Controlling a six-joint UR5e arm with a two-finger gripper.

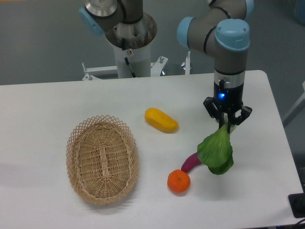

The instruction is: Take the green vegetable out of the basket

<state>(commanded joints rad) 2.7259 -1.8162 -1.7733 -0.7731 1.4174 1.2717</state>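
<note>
The end effector (227, 125) is pointing down at a tilt over the right part of the white worktop (57, 105), its two fingers pinching the whitish stalk end of the green vegetable (217, 152); the vegetable is hanging below the fingers with its broad leaves drooping downward, well apart from the basket (102, 159) and outside it; whether the lowest leaves are touching the worktop cannot be told; a blue light is glowing on the wrist of the arm (230, 62) just above the end effector; the basket is sitting on the left part of the worktop, oval and woven, with nothing showing inside it; a purple eggplant (191, 162) is lying just beside the hanging leaves, its right end hidden behind them; an orange fruit (178, 182) is resting near the eggplant's lower left end, close to or touching it; a yellow fruit (161, 119) is lying between the basket and the end effector, farther back on the worktop; the arm's base (129, 43) is standing behind the worktop's far edge
</note>
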